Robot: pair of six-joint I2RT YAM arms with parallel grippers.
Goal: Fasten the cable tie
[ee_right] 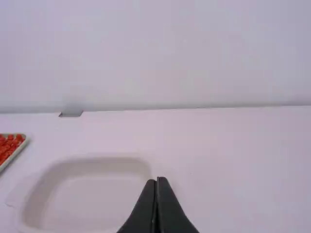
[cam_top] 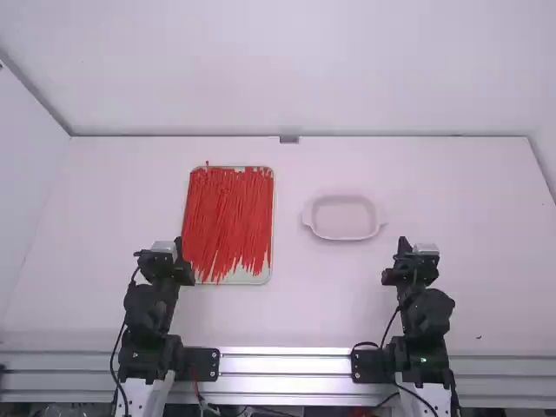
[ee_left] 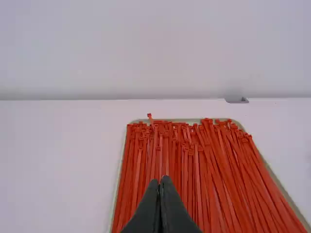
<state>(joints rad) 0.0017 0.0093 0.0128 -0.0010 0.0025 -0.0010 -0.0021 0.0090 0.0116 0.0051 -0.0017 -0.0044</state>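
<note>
Now | left jaws pressed together, empty, beside cable ties [ee_left: 194,165] | right jaws pressed together, empty, near dish [ee_right: 87,162]

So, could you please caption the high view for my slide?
Left tool and right tool shut; red plastic cable ties on tray, white handled dish alongside.

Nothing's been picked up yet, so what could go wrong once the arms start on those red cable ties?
The red cable ties lie densely packed and overlapping on their tray, so the left pincer, now shut, might lift several together or snag neighbours. They also lie flat, so a low grasp could push the tray toward the white dish.
</note>
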